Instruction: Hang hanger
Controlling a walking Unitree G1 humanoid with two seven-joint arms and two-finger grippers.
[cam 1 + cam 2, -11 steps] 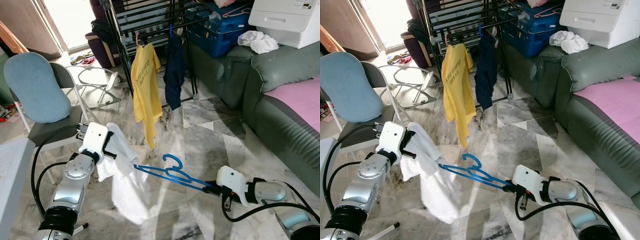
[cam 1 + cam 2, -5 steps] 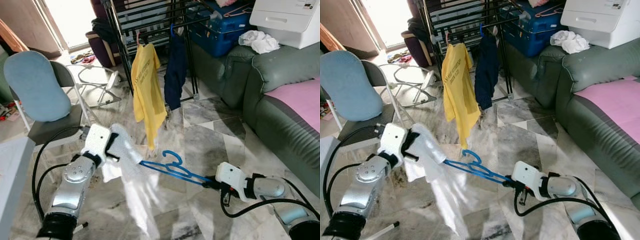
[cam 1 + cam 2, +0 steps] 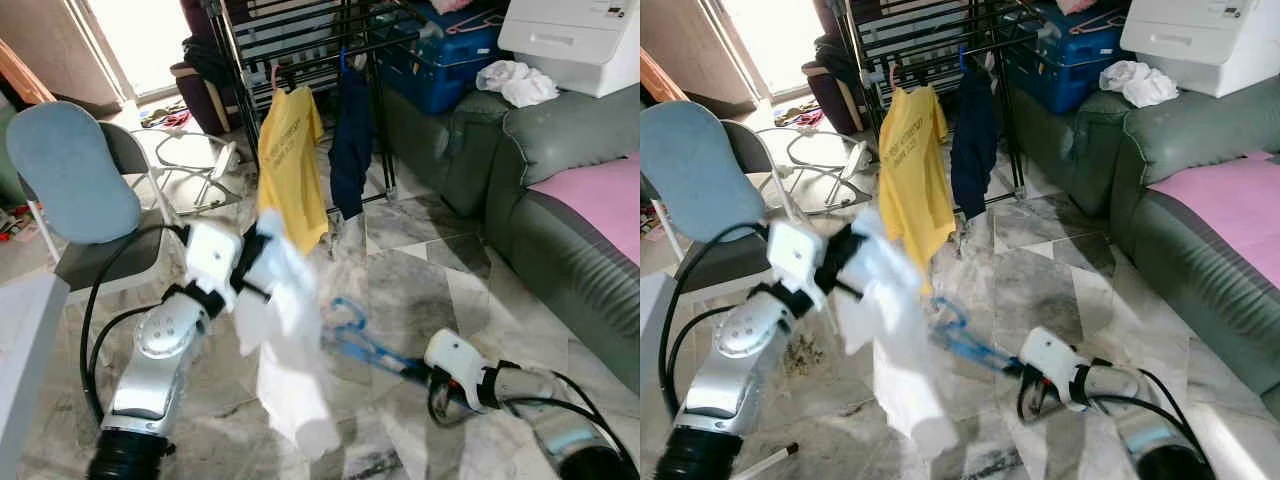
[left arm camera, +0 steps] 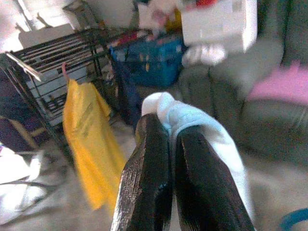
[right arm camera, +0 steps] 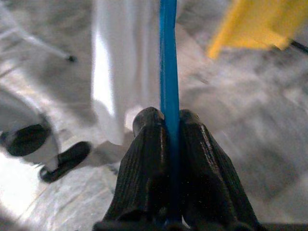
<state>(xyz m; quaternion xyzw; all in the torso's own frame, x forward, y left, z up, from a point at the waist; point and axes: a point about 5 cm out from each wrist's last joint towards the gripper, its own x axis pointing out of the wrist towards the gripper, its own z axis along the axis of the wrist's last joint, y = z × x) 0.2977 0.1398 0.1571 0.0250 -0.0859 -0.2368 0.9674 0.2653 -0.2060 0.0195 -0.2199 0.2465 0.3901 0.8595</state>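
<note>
Your left hand is pinched tight on the white garment, and over the last second you have lifted it a little, up to about the level of the yellow shirt's hem, so the cloth now hangs in a long blurred drape below the fingers. Your right hand, low over the marble floor, is clamped on the blue hanger, the bar running straight out between its fingers. The hanger's far end has stayed low, and its hook now sits just beside the garment's edge. Beyond, the yellow shirt and a dark blue garment hang on the black drying rack, with the grey sofa on your right and the blue chair on your left.
</note>
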